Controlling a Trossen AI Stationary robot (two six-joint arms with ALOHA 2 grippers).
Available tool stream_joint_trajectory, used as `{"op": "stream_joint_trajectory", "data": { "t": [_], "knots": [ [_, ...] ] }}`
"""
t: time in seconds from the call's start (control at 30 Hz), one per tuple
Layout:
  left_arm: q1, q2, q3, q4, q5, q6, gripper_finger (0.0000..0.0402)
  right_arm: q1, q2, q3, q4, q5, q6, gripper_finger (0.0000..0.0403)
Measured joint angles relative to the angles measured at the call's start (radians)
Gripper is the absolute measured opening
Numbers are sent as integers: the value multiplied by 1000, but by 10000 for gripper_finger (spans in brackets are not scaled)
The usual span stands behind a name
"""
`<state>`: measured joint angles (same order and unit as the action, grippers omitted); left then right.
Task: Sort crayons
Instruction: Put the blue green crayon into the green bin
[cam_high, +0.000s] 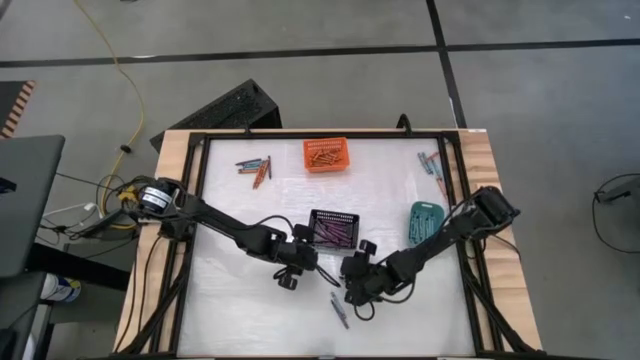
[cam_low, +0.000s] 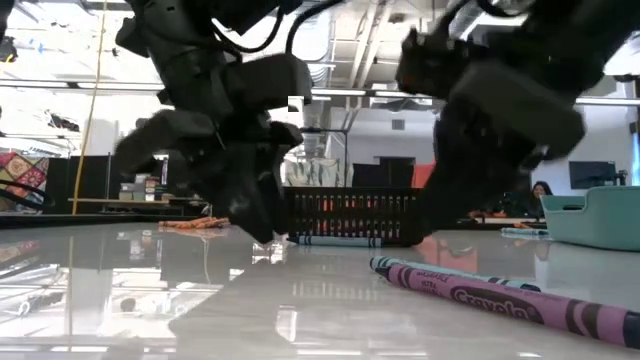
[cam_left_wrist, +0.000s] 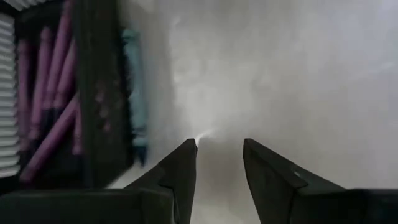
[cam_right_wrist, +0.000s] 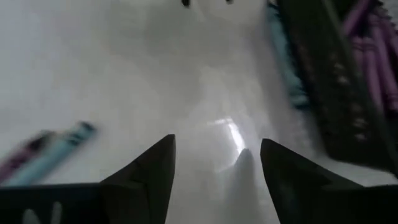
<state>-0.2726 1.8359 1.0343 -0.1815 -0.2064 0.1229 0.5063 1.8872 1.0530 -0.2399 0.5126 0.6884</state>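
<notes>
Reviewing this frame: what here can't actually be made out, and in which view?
- Teal basket: contents too small in the high view; cut off by the edge in the low view.
- Loose crayons by the right gripper: blurred in its wrist view, tiny from above.
- Black basket: arms hide its ends in the low view.

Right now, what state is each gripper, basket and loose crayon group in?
left gripper: open, empty, beside the black basket.
right gripper: open, empty, above the table.
black basket: upright, holds purple crayons.
orange basket: upright, holds orange crayons.
teal basket: upright, contents unclear.
teal crayon: lying outside the black basket's wall.
purple and teal crayons: lying loose, unsorted.
</notes>
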Motion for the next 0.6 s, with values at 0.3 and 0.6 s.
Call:
{"op": "stream_joint_trajectory", "data": {
  "t": [0.3, 0.6],
  "knots": [
    [12, 0, -2, -23, -44, -88, 122, -45, 0, -58, 142, 9, 7, 222],
    [27, 0, -2, -53, -41, -136, 122, -71, 0, -69, 172, 13, 48, 221]
  ]
}}
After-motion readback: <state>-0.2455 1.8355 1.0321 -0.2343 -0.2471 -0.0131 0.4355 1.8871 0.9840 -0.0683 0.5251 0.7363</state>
